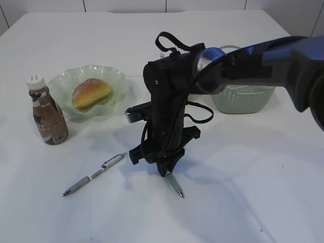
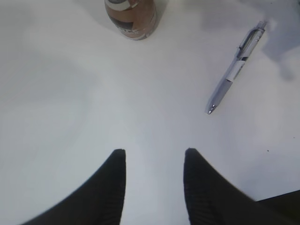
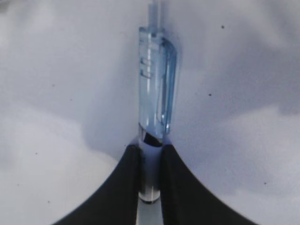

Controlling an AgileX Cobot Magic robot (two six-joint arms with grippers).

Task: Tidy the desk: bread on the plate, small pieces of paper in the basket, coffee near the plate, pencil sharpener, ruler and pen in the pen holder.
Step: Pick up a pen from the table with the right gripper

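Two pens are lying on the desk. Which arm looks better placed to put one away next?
The right. Its gripper has its fingers pressed against the blue pen. The left gripper hangs open and empty, short of the grey pen.

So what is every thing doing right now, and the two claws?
bread: lying on the plate
coffee: upright, cap on, beside the plate
silver pen: lying loose on the desk
blue pen: pinched by the right gripper
basket: upright
left gripper: open, empty
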